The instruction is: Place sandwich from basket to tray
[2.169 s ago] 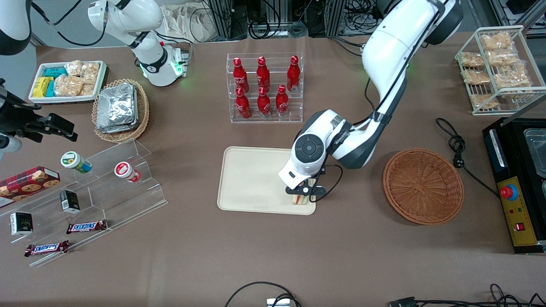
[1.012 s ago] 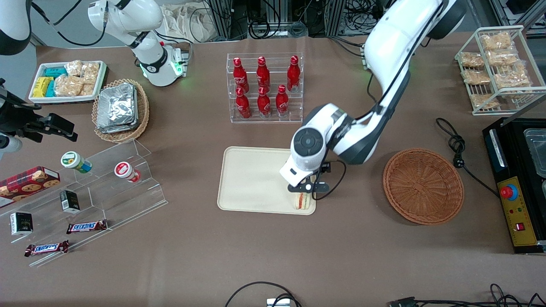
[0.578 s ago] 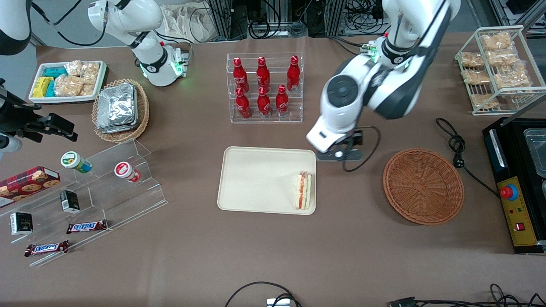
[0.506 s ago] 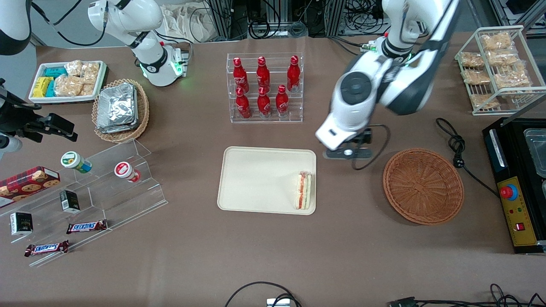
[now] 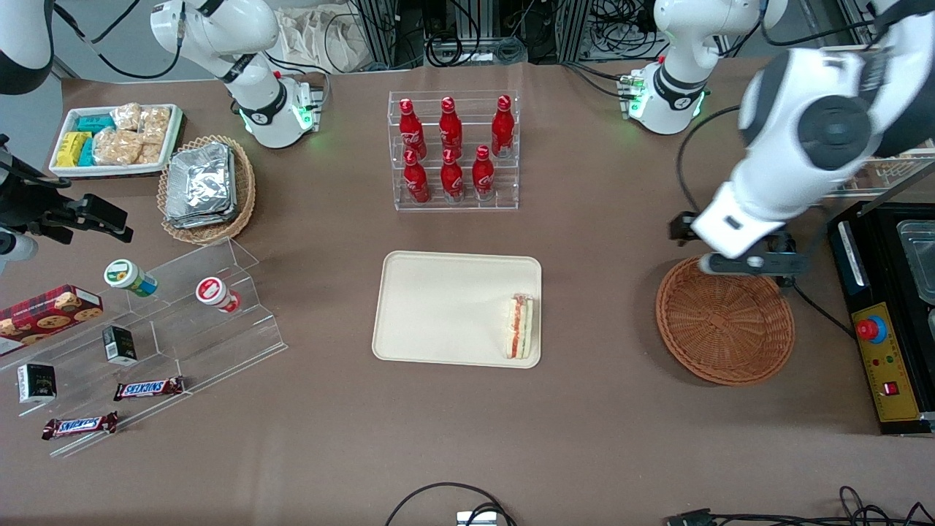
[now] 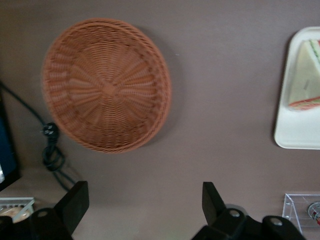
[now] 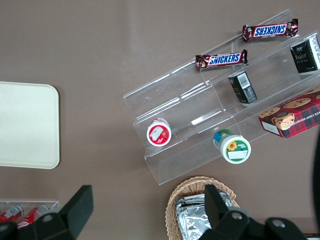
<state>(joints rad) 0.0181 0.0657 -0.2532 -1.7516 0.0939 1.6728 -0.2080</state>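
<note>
The sandwich (image 5: 520,326), a pale bread wedge with red and green filling, lies on the cream tray (image 5: 438,307) at the tray's edge nearest the basket; it also shows in the left wrist view (image 6: 305,84) on the tray (image 6: 295,135). The reddish-brown wicker basket (image 5: 724,319) stands empty toward the working arm's end of the table and shows in the left wrist view (image 6: 107,85). My gripper (image 5: 746,263) hangs high above the basket's rim farthest from the front camera. It is open and empty, its fingers (image 6: 75,202) spread wide.
A clear rack of red bottles (image 5: 453,150) stands farther from the front camera than the tray. A black cable (image 5: 783,252) and a black machine (image 5: 884,314) lie beside the basket. A wire rack of snack packs (image 5: 851,117) stands toward the working arm's end.
My gripper let go of the sandwich on the tray, rose, and swung away toward the working arm's end, to above the basket. The sandwich stays on the tray.
</note>
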